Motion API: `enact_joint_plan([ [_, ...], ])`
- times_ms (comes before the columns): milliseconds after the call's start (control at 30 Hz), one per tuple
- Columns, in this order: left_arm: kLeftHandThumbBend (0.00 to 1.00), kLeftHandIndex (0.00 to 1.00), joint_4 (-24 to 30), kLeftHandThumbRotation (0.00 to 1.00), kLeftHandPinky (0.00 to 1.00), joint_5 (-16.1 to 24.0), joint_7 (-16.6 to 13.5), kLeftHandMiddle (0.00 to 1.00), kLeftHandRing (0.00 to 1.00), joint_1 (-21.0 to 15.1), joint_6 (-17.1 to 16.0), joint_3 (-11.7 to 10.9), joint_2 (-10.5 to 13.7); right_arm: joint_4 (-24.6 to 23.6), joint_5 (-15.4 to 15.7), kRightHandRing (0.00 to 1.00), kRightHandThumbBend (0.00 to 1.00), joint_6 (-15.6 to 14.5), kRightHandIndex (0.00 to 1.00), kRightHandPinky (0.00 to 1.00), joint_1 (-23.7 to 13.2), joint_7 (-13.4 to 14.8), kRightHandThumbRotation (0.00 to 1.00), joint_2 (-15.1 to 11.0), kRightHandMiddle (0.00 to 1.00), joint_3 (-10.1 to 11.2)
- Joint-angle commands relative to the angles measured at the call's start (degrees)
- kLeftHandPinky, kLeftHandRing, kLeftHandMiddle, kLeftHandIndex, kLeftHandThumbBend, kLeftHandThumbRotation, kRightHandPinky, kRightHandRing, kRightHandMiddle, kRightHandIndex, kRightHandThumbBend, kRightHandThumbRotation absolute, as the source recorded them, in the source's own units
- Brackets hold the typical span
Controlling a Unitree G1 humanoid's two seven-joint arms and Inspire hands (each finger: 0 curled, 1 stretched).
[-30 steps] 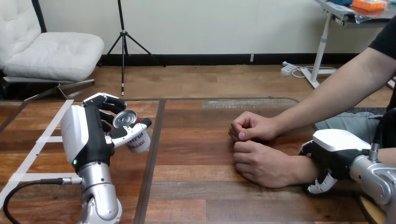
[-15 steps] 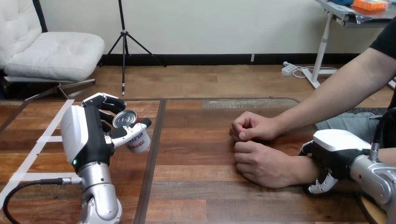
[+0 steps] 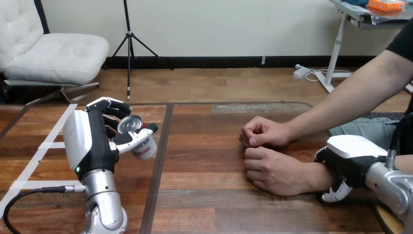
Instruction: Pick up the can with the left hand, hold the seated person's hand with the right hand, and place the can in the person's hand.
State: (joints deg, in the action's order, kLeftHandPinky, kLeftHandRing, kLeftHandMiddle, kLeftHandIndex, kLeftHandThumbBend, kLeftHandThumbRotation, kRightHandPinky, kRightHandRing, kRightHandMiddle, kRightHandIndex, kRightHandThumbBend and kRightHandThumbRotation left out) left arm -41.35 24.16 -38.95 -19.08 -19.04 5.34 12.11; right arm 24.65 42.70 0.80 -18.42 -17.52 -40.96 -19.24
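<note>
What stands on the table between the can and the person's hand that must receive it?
Nothing visible: the table between the can, held in the left hand, and the person's nearer hand is bare. That hand lies palm down with curled fingers, though, so no palm is open for it.

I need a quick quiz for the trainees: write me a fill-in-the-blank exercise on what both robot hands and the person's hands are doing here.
1. The left hand holds a tilted ____ in its fingers.
2. The right hand has its fingers curled round the person's ____.
3. Both of the person's hands rest on the ____, fingers closed.
Missing words: can; wrist; table.
</note>
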Motion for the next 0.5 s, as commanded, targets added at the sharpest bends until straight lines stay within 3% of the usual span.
enact_joint_plan([
  [0,0.72,0.44,2.1,0.0,0.32,0.3,-0.7,0.44,0.37,-3.8,-0.6,-0.9,0.6,5.2,-1.6,0.55,0.86,0.2,0.62,0.41,4.9,1.6,0.03,3.1,0.61,-1.4],
  [467,0.72,0.44,2.2,0.0,0.31,0.1,-0.4,0.43,0.37,-3.8,-0.6,-1.0,0.7,6.5,-3.8,0.49,0.85,1.2,0.51,0.38,4.8,5.0,0.0,3.5,0.55,-1.0],
])
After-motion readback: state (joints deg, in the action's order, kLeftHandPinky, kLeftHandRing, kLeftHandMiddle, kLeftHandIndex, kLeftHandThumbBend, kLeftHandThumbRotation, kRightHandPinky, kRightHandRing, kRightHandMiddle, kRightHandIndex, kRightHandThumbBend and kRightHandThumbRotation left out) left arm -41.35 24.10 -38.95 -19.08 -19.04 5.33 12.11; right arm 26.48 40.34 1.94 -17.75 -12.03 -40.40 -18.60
